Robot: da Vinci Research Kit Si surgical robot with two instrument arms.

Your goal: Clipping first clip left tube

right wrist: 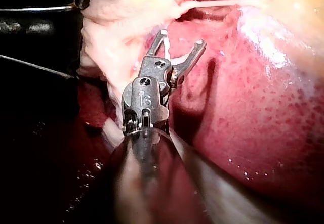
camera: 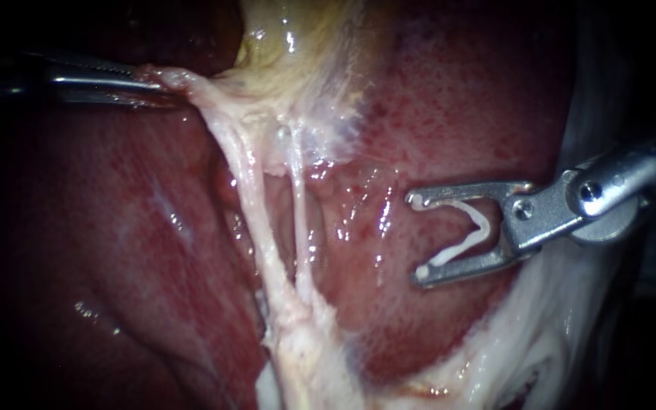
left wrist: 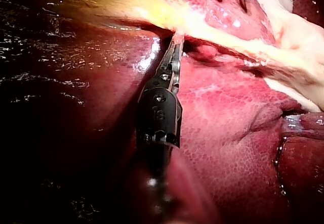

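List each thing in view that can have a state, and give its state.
Left instrument, shut on tissue.
Right instrument, shut on the clip.
Clip, open, not applied.
Left tube, taut, unclipped.
Right tube, taut, unclipped.

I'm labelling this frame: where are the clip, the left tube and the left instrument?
clip [camera: 484,226]: endoscope view, its bend.
left tube [camera: 251,202]: endoscope view, mid-length.
left instrument [camera: 159,89]: endoscope view, jaw tips, shut on tissue [camera: 181,78].

Endoscope close over liver [camera: 457,99]; wrist cameras share it.
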